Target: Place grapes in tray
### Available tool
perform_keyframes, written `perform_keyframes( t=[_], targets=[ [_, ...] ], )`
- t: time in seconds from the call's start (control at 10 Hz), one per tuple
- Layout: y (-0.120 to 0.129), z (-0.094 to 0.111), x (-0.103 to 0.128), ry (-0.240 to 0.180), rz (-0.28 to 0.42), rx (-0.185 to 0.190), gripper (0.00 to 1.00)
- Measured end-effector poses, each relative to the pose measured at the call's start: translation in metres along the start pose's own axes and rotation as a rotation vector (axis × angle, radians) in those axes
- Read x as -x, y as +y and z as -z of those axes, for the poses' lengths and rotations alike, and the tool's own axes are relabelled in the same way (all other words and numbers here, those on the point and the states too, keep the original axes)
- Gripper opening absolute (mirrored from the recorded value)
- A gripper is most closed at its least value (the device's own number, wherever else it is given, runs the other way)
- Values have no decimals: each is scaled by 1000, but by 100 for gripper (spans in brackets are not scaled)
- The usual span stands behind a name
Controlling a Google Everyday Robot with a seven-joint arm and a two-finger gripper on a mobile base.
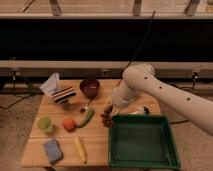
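The grapes [106,116], a small dark red-purple bunch, hang just under my gripper [109,107], above the wooden table and close to the left rim of the tray. The gripper is shut on the top of the bunch. The white arm comes in from the right and hides most of the gripper. The tray [143,156] is a large green rectangle with a low rim at the front right of the table, with nothing in it.
A green cucumber [86,117] and an orange fruit [68,124] lie left of the grapes. A maroon bowl [90,87] and a striped packet [61,93] are at the back. A green cup [46,124], a blue sponge [52,150] and a yellow piece [80,148] are at the front left.
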Motion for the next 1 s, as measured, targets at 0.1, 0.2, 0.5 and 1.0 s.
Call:
perform_keyframes(
  t=[0.1, 0.2, 0.5, 1.0],
  targets=[
    [13, 4, -12, 6, -30, 6, 0],
    [23, 5, -18, 7, -52, 12, 2],
    [57, -2, -31, -13, -136, 39, 31],
    [100, -37, -39, -56, -228, 99, 78]
  ],
)
